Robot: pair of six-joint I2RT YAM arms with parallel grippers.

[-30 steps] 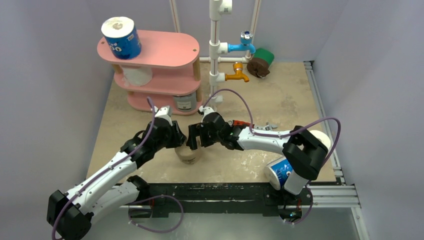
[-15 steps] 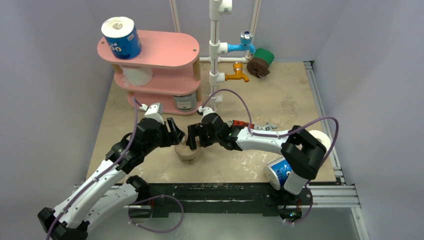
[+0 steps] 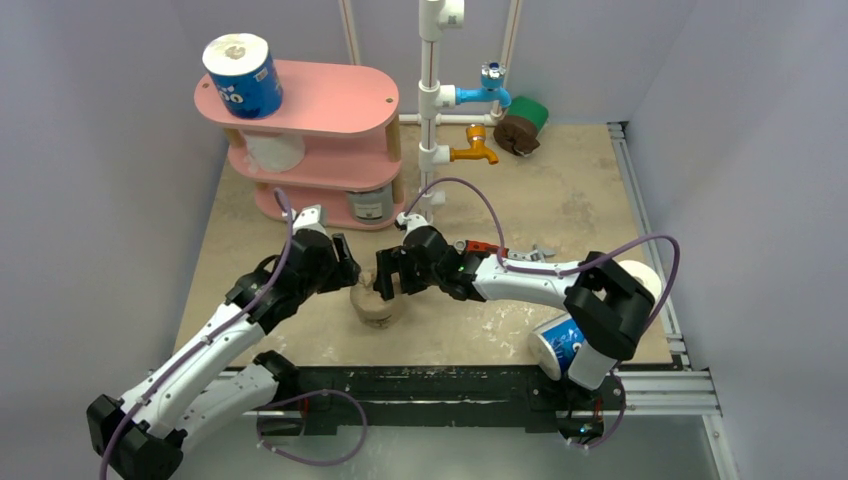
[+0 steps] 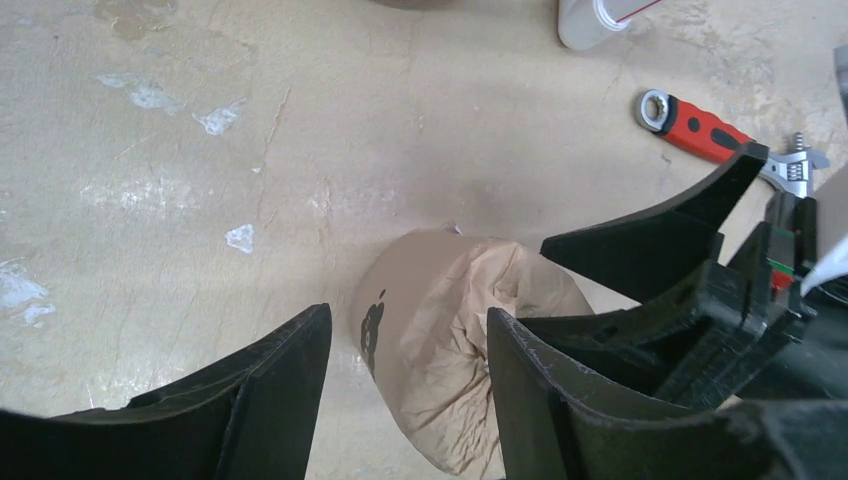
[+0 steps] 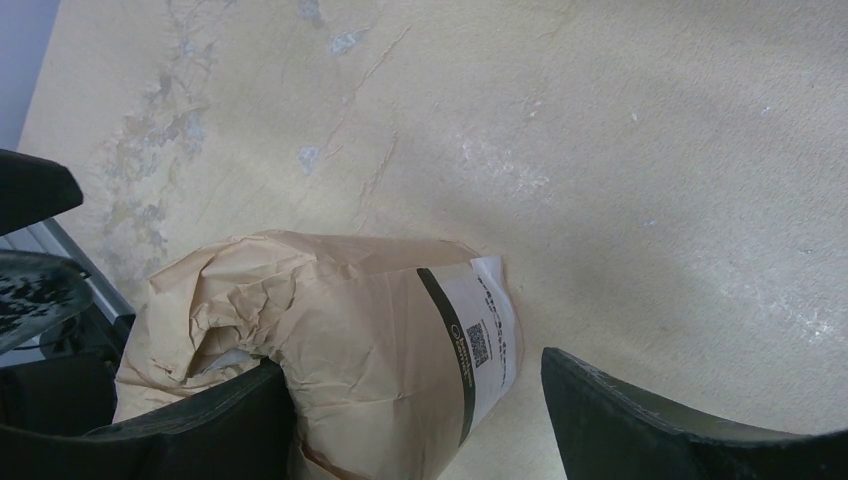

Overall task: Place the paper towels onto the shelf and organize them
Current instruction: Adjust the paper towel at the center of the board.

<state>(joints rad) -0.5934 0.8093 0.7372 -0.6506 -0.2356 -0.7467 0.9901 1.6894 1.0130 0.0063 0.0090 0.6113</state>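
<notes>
Centrally, scuffed beige tabletop (image 3: 560,200), lilac walls (image 3: 100,200); left end effector (image 4: 405,320), right end effector (image 5: 415,365) agape, brown roll (image 3: 372,308) ungripped.

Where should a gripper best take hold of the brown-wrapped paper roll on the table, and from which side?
Hold the brown-wrapped roll across its curved wall, near the dark label band, not at the crumpled end, which looks soft and uneven. Probably come from above on the right arm's side: the open right gripper is already close to it.
</notes>
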